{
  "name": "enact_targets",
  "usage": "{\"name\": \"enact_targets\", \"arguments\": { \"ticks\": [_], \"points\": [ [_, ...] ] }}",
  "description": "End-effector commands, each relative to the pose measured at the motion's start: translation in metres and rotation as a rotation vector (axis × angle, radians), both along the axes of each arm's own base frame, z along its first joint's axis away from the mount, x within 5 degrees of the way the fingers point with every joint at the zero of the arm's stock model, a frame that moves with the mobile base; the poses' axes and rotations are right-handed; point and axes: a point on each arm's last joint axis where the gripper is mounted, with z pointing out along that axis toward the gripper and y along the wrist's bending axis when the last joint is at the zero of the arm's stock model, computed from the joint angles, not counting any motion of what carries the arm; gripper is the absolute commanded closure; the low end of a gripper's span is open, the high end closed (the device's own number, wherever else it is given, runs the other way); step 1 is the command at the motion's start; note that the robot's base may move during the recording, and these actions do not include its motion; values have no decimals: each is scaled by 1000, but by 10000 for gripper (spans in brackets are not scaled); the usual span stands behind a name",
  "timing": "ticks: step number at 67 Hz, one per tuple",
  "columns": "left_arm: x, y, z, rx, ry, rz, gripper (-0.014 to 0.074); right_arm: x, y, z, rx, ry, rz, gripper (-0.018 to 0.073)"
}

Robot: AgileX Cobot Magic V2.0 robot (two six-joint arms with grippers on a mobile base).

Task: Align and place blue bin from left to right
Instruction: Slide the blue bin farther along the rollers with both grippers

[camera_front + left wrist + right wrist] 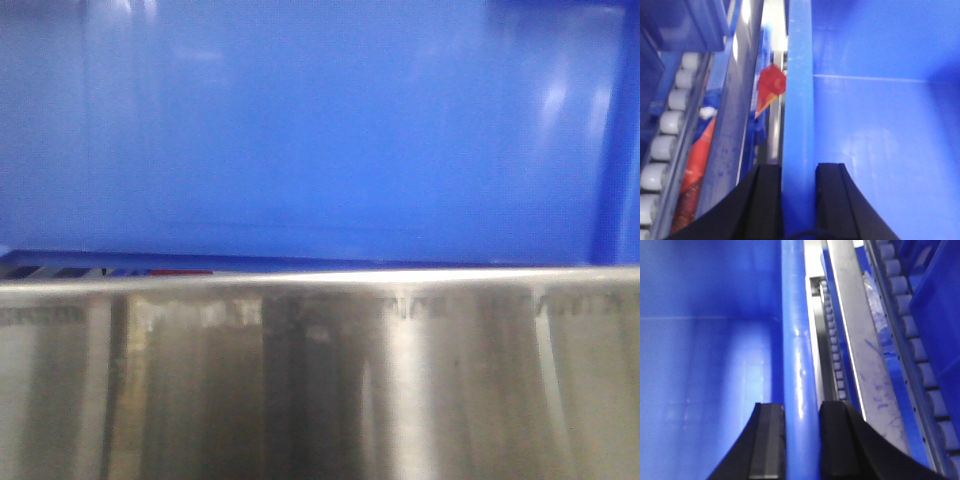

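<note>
Steel rail fronts blue bin; left gripper, right gripper each clamp its rim; roller tracks alongside.

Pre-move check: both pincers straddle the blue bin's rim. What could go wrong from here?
1. The left pincer and right pincer each clamp only a narrow strip of the blue bin rim. An uneven pull could skew the bin or let it slip.
2. A red object sits in the gap beside the left wall. The bin might snag it.
3. A steel rail runs close along the right wall. A skewed bin could jam there.
</note>
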Motion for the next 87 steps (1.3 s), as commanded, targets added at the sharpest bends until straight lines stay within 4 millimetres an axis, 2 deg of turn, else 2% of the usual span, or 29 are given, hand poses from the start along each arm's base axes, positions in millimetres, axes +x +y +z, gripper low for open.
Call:
{"name": "enact_targets", "arguments": {
  "ticks": [1, 6, 9, 12, 15, 19, 21, 26, 31, 51, 56, 61, 67, 72, 74, 79, 87],
  "points": [
    [-2, -3, 8, -36, -46, -24, 685, 0, 2, 6, 37, -30, 4, 629],
    [-2, -3, 8, -35, -44, -23, 609, 0, 2, 6, 37, -30, 4, 620],
    [-2, -3, 8, -34, -43, -22, 538, 0, 2, 6, 36, -28, 3, 569],
    [-2, -3, 8, -35, -45, -22, 448, -1, 1, 6, 33, -25, 1, 470],
    [-2, -3, 8, -34, -43, -21, 351, -1, 1, 6, 30, -22, -1, 322],
    [-2, -3, 9, -34, -41, -18, 221, -2, 0, 6, 23, -12, -7, 188],
    [-2, -3, 9, -34, -41, -18, 172, -2, -1, 5, 18, -6, -10, 154],
    [-3, 0, 9, -13, -30, -2, 72, -3, -2, 5, 10, 4, -16, 147],
    [-4, 2, 10, 2, -25, 11, 23, -5, -4, 8, 17, -4, -15, 158],
    [-5, 3, 11, 1, -22, 15, 17, -17, -14, 27, 53, -53, -7, 190],
    [-8, 5, 13, 0, -17, 21, 36, -22, -18, 33, 65, -71, -2, 190],
    [-12, 8, 18, -9, -11, 34, 95, -29, -22, 40, 78, -87, 2, 204],
    [-21, 12, 29, -29, -14, 42, 256, -37, -30, 50, 97, -107, -1, 295],
    [-28, 16, 39, -52, -50, 35, 431, -44, -35, 58, 118, -133, 2, 446],
    [-30, 17, 43, -69, -76, 23, 532, -46, -37, 62, 131, -151, 8, 515],
    [-33, 18, 51, -98, -127, 1, 697, -51, -41, 70, 149, -195, 32, 644],
    [-42, 22, 65, -140, -185, -17, 707, -58, -46, 80, 180, -240, 45, 625]
  ]
}}
